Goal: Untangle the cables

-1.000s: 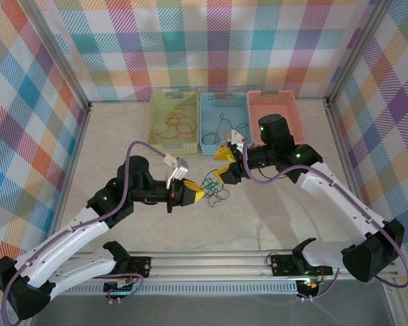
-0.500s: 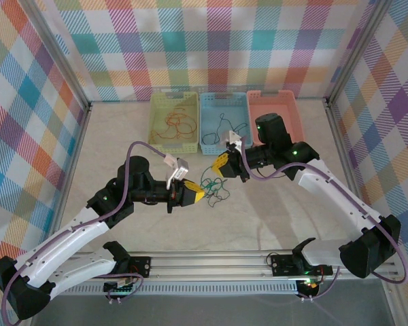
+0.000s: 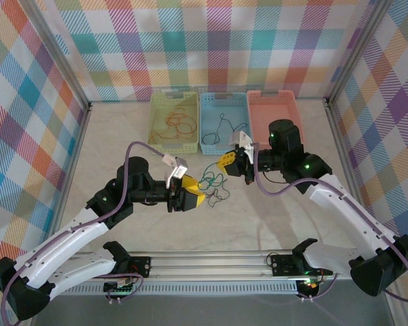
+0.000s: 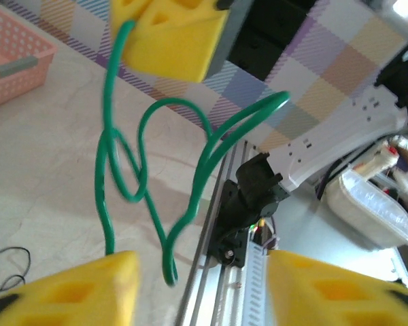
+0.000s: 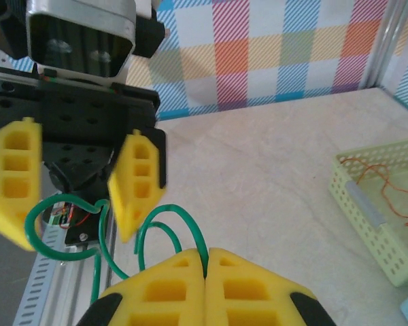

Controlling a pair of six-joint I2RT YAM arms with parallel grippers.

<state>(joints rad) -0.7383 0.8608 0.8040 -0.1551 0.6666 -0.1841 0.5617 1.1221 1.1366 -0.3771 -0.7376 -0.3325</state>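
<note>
From above, the thin green wiggly cable point(image 3: 209, 182) hangs over the pale surface point(image 3: 122, 142), between the two arms. The right gripper point(image 3: 226, 161) is closed tight and pinches it. The left gripper point(image 3: 192, 195) stands open and holds nothing. In the left wrist view, green loops dangle from the right gripper. In the right wrist view, the right gripper is pressed shut on the cable.

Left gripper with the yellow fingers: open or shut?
Open. Left gripper fingers stand wide apart; the thin green cable hangs between them unpinched.
</note>
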